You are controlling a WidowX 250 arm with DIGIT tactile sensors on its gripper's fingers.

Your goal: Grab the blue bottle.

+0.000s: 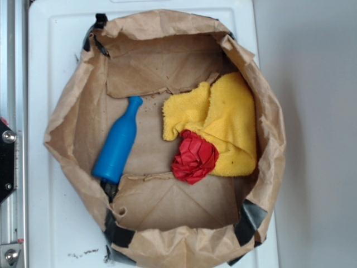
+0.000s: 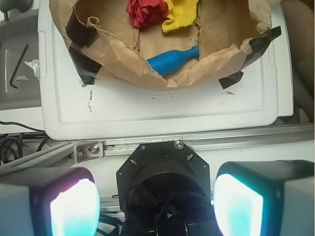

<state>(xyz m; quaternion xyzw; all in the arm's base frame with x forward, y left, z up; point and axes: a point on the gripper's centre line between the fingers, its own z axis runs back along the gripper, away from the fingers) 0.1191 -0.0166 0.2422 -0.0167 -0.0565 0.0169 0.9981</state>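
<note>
Gripper [image 2: 155, 201]: seen only in the wrist view; jaws spread wide, nothing between them, two pale pads glowing teal and pink at the bottom corners.
Fingers [image 2: 74, 209]: well apart from the bag, hanging over a metal rail [image 2: 206, 142] and a black mount plate.
White tray [image 2: 147, 110]: flat moulded plastic with scuffed black marks, lying between the rail and the bag.
Paper bag [image 1: 72, 111]: brown, crumpled, rolled down into a shallow open tub; black tape [image 1: 251, 220] patches its rim.
Blue bottle [image 1: 117, 145]: lies on its side on the bag floor, left part in the exterior view, neck pointing up toward the far flap; smooth, glossy plastic, cylindrical body, narrow neck, flared mouth. Nothing covers it; the bag's crumpled near wall stands between it and the gripper.
Yellow cloth [image 1: 223, 125]: fluffy, folded, right part of the bag, apart from the bottle.
Red ball [image 1: 193, 158]: wrinkled, touching the cloth's lower edge.
Hex key [image 2: 14, 69]: black, outside the tray, on grey surface.
</note>
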